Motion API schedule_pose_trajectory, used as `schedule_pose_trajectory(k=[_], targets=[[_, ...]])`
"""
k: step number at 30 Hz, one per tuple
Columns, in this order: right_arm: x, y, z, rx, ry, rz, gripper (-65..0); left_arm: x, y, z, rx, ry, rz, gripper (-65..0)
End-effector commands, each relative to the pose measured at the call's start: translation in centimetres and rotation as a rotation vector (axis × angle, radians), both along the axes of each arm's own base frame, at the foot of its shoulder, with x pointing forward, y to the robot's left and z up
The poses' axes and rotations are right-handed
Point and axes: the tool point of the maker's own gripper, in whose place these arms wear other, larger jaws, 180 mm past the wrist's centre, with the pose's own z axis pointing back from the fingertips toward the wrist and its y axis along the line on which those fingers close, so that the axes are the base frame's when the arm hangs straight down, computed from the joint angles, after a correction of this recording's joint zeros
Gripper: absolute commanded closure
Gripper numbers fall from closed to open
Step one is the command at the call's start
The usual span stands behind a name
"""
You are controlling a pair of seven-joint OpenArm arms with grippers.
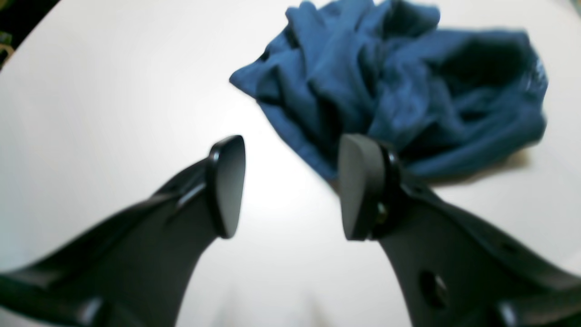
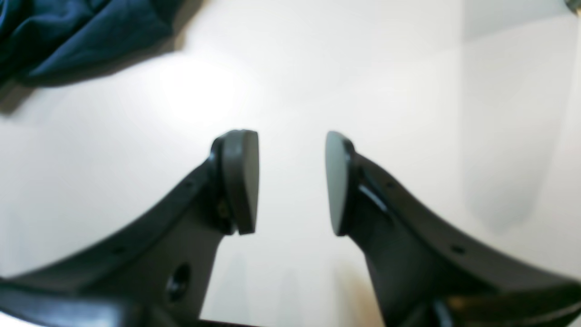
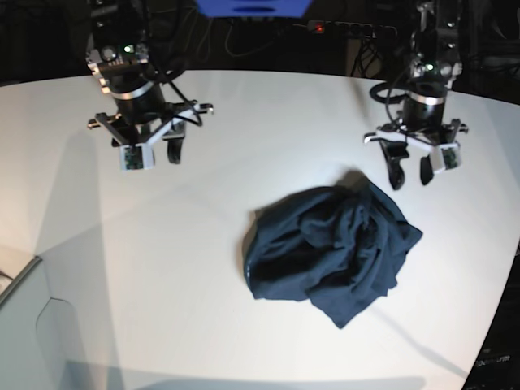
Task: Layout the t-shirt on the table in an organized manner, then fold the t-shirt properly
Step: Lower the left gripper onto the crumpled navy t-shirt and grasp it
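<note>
The navy t-shirt [image 3: 329,248] lies in a crumpled heap on the white table [image 3: 162,268], right of centre in the base view. My left gripper [image 3: 410,172] hangs open just above and behind the heap's far right corner; its wrist view shows the t-shirt [image 1: 399,86] right past the open fingertips [image 1: 290,186], with nothing between them. My right gripper [image 3: 161,153] hovers open over bare table at the far left, well away from the cloth. Its wrist view catches only an edge of the t-shirt [image 2: 77,32] at top left, beyond the empty gripper [image 2: 292,181].
A pale grey box corner [image 3: 24,325] sits at the near left edge. The table's nearly straight edge runs well clear of the shirt on the right. Dark cables and a power strip [image 3: 349,28] lie behind the far edge.
</note>
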Motion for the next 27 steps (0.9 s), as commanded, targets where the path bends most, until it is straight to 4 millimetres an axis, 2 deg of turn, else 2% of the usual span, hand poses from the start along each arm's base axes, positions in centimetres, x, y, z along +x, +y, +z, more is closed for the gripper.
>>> schedule_pose_trajectory(k=[1,6,11,16,22,27], targets=[[0.2,0.2,0.8,0.001,-0.032,0.011,-24.4,1.3,0.0,2.0,0.006,-0.076,-0.002,-32.5],[-0.7,0.0,0.1,-0.007,-0.006,0.016,-24.4,4.6,-2.2,4.3,-0.036,-0.163,-0.021,-32.5],[-1.5,-0.2,-0.4,-0.011,0.016,0.015,-24.4,7.7,-3.7,3.1,-0.078,-0.09,-0.04,-32.5],[-2.0,-0.5,-0.7,-0.021,0.029,0.019,-24.4,9.7,-4.1,2.9,-0.107,-0.081,-0.026,-32.5],[-2.0,-0.5,-0.7,-0.022,0.029,0.02,-24.4,10.6,-3.7,0.8,-0.109,-0.032,-0.012,-32.4],[-1.7,-0.5,-0.5,-0.022,0.022,0.02,-24.4,11.3,-3.7,0.7,-0.111,-0.026,-0.011,-32.4]])
